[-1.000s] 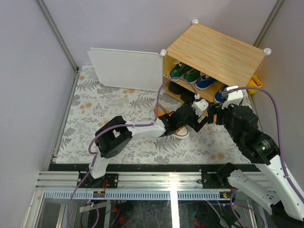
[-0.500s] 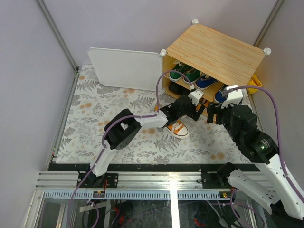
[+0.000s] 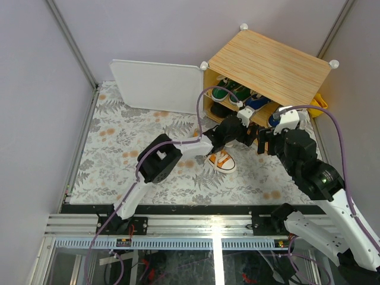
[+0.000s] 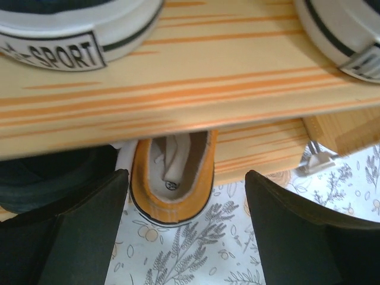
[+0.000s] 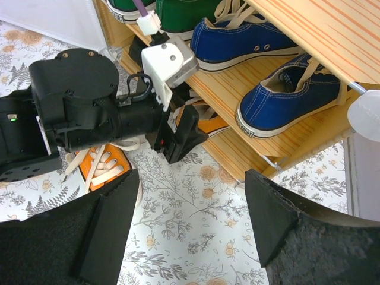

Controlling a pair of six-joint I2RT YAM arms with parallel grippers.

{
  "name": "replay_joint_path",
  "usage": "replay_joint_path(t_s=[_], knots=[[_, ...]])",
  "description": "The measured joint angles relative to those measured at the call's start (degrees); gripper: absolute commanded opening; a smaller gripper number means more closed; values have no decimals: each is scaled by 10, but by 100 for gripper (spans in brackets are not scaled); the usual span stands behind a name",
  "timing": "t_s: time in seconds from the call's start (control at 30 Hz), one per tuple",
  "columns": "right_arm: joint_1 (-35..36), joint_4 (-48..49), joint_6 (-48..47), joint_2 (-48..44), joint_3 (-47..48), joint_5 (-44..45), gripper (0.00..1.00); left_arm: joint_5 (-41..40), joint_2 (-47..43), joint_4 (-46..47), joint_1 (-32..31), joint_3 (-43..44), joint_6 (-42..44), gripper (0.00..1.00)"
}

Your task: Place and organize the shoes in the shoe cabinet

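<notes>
Bottom of right wrist view: right gripper (image 5: 191,175) spread wide, gripping nothing, over floral mat (image 5: 196,237). Left of centre: loose orange shoe (image 5: 104,166) on mat, laces up. Farther up: left gripper (image 4: 185,175) spread, straddling heel of second orange shoe (image 4: 172,172), gap on right side, pinching nothing. Toe end tucked under shelf (image 4: 178,65) of cabinet (image 3: 267,62); black shoe (image 4: 53,178) just left. On shelf: green shoes (image 5: 178,12), blue shoes (image 5: 237,44). Upper left of top view: white door (image 3: 157,86) standing open.

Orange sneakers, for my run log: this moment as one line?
left end effector: open, facing orange sneaker heel under cabinet shelf | other orange sneaker: on floral mat | right end effector: open, empty
</notes>
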Motion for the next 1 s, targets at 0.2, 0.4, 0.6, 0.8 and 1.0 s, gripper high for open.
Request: replay_joint_path(t_s=[0.2,0.4,0.6,0.8,1.0], knots=[[0,-6,0,1,-3,0,78,8,33,-5,10,37,-21,72],[0,-8,0,5,-4,3,78,23,43,-8,10,43,-25,71],[0,-8,0,5,-5,11,78,20,45,-12,11,43,-30,15],[0,-11,0,5,-6,12,78,21,52,-25,10,61,-36,0],[0,-16,0,2,-6,15,78,-2,53,-27,10,62,-60,0]])
